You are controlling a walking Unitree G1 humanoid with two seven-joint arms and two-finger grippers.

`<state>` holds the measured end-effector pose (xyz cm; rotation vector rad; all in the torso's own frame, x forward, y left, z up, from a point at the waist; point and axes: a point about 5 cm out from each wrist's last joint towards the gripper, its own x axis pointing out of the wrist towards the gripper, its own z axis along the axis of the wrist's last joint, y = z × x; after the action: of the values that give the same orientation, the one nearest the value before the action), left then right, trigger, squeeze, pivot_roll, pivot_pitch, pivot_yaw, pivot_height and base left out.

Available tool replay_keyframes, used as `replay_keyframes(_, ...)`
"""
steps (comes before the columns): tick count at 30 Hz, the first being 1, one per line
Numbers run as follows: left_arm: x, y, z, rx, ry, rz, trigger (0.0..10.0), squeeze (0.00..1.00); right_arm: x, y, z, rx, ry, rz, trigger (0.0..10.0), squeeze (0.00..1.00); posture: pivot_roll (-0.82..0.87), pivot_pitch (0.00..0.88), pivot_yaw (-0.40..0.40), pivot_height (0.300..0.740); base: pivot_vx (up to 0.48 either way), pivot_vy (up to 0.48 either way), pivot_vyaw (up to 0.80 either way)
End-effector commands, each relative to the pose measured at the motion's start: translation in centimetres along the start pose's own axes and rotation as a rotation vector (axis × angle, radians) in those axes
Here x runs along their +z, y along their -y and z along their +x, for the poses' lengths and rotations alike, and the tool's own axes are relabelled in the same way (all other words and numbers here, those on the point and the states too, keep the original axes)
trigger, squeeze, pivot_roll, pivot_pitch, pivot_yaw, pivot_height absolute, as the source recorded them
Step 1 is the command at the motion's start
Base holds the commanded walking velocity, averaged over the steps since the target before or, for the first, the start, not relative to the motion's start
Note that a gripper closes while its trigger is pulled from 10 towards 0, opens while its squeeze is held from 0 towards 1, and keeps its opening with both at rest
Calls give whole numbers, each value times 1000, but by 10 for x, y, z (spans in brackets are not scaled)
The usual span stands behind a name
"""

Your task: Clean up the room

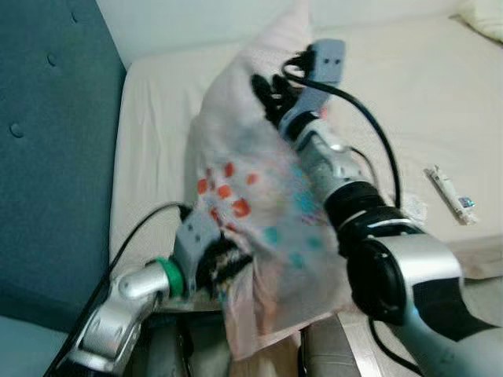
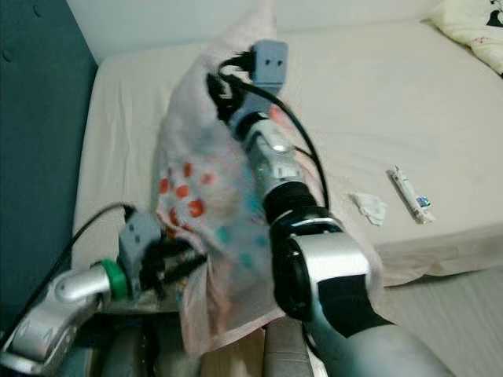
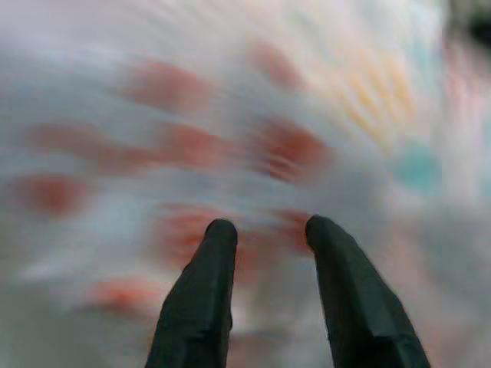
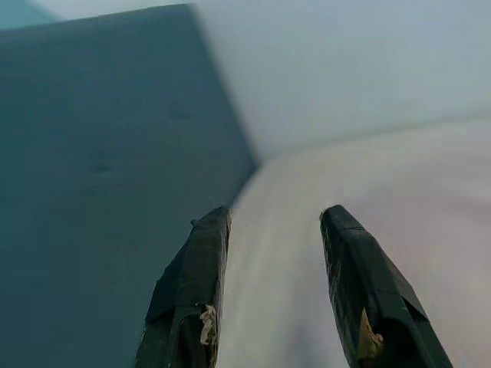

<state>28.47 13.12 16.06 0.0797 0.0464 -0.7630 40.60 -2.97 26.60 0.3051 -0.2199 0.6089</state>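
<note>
A spotted pillow is tilted up over the bed (image 1: 409,102), behind the raised right tool (image 1: 271,94), whose fingers are spread. The left tool (image 1: 224,263), fingers apart, presses its lower edge.

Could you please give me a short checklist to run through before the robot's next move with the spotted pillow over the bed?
1. Pale pink pillow with red and teal spots lifted off the cream bed sheet: ok, it is tilted up behind the right arm.
2. Left claw on the pillow: cannot tell; fingers apart, fabric close ahead.
3. Right claw gripping the pillow: not ok; fingers open, nothing between them.
4. Sharp view: not ok, the pillow is blurred.
5. Remaining clutter: not ok; white tube and crumpled white tissue lie on the bed.
</note>
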Motion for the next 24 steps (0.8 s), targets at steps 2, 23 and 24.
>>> replay_keyframes(2,26,-39,-18,161,82,-28,10000,0,-11,-8,1,33,-39,49,10000,0,-29,73,53,575,0,0,0)
replay_keyframes(23,1,-31,-13,286,-77,176,10000,0,29,116,-139,-407,232,-404,10000,0,-125,113,79,575,0,0,0)
replay_keyframes(24,0,-30,-11,286,-76,169,10000,0,33,125,-163,-468,225,-454,10000,0,-141,118,85,575,0,0,0)
